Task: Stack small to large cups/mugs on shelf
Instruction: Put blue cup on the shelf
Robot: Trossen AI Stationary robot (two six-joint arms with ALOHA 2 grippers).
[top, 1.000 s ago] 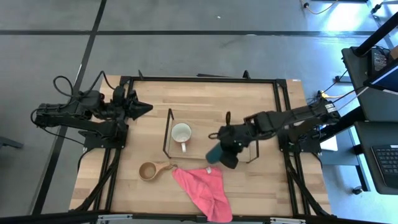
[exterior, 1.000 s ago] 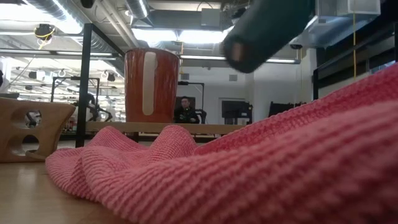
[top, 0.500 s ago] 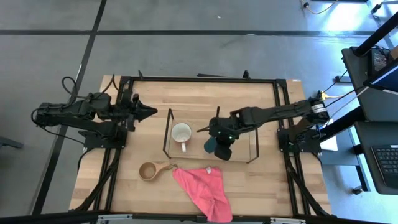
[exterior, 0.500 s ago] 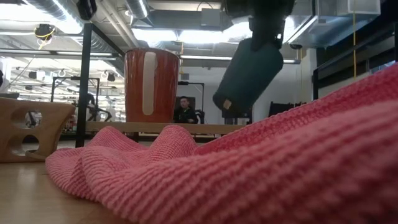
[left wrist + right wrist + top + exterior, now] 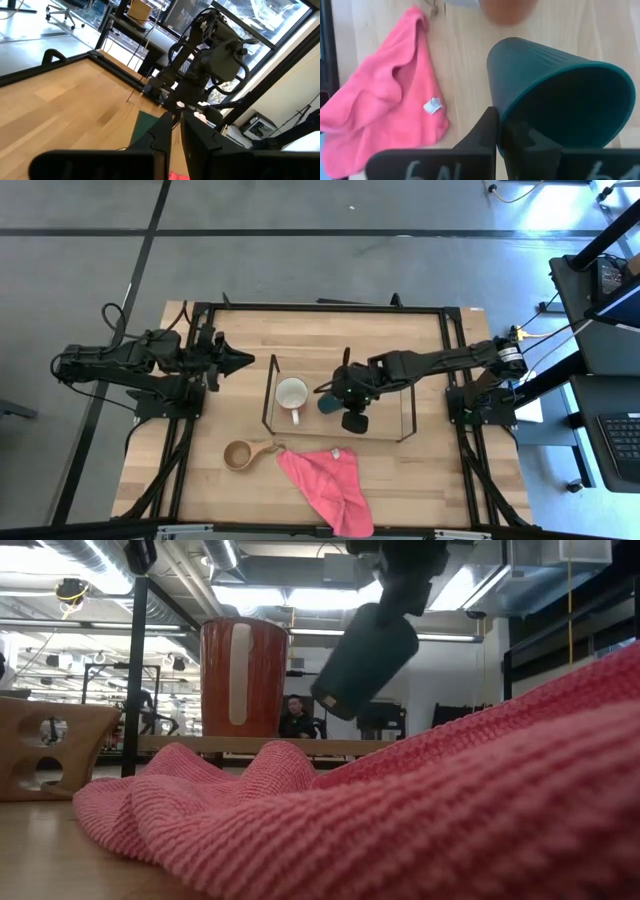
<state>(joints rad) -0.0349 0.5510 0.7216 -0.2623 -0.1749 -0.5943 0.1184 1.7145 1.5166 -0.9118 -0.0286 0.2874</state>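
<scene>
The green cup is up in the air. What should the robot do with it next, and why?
Probably turn the green cup upright: the right pincer holds it tilted above the shelf, beside the red mug standing there. The left pincer waits aside.

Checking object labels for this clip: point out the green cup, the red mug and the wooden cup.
green cup (image 5: pixel 362 662), low view, ribbed side wall.
red mug (image 5: pixel 244 677), low view, outer wall.
wooden cup (image 5: pixel 239 455), high view, inner bowl.

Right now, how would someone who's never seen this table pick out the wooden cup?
Start at the black wire shelf mid-table, where the red mug stands. Nearer the front edge, just left of the pink cloth, sits the wooden cup. It alone is tan, with a stubby handle, resting on the bare tabletop.
</scene>
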